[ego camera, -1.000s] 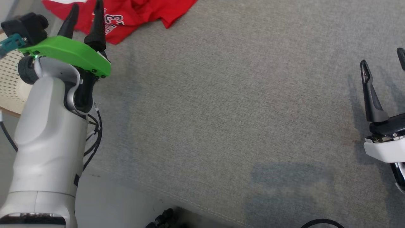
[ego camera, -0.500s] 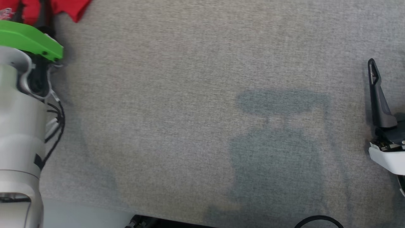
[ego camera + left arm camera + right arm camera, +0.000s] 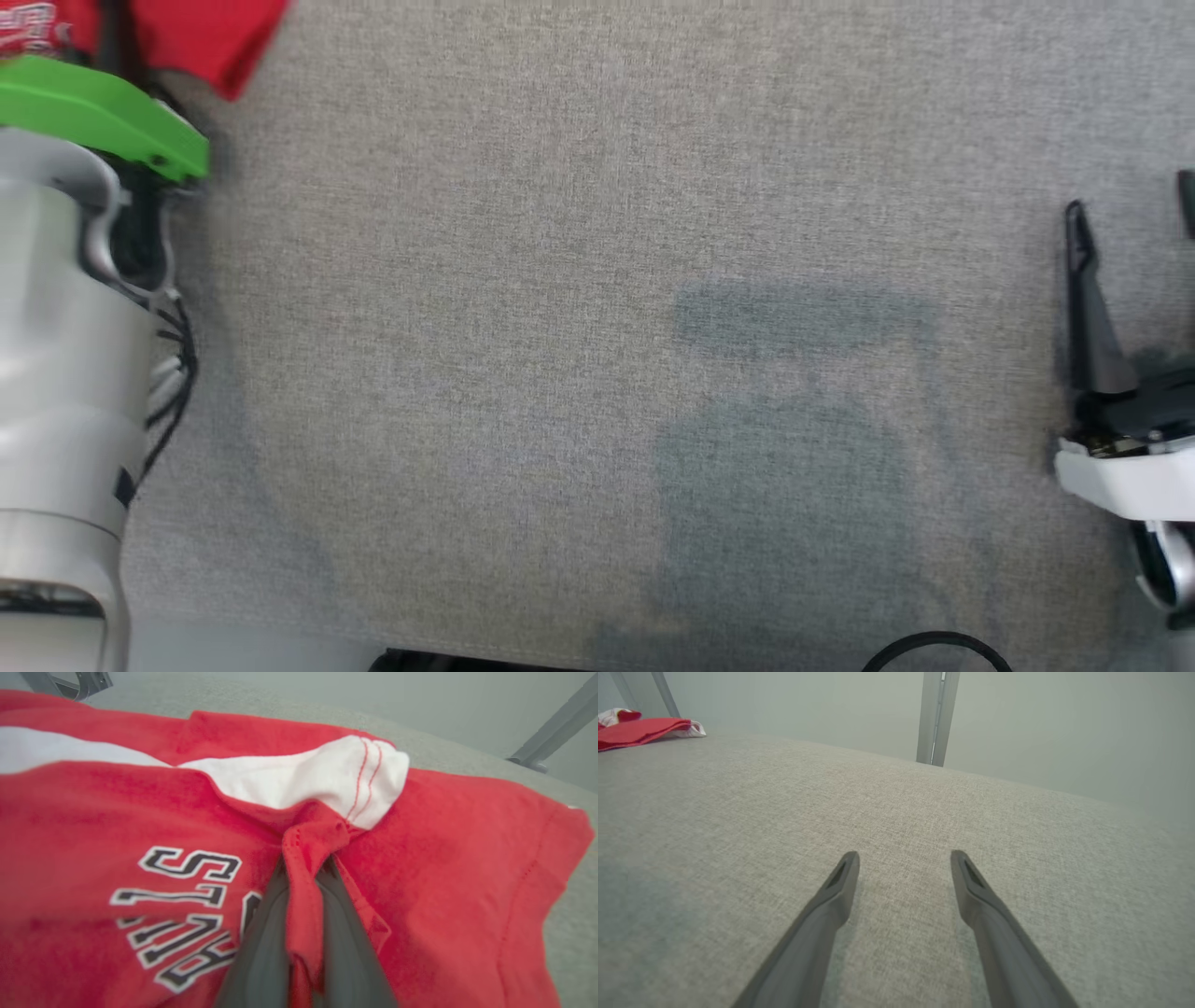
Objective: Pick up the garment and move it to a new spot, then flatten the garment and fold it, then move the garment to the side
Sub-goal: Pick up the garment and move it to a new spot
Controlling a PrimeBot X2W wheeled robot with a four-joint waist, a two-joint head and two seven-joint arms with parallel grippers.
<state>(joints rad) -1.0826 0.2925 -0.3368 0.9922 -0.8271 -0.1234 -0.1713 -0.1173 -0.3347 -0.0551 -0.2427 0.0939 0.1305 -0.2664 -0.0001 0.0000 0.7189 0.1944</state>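
The garment [image 3: 444, 826] is showing as soft, matt red knit cloth, slightly fuzzy, with a smoother white panel carrying rows of red stitching and flat printed letters in black and white. The fingers [image 3: 261, 952] of the left gripper [image 3: 306, 863] are looking like smooth dark plastic with a dull sheen, and those of the right gripper [image 3: 903, 858] are reading the same. The worktop [image 3: 560, 280] is wearing a grey woven cloth cover, coarse-grained and matt. On the left arm a green cover [image 3: 93, 112] is looking like smooth moulded plastic, and the pale forearm shell [image 3: 56, 373] is catching a soft gloss. The far grey posts [image 3: 936, 718] are looking like smooth matt metal.
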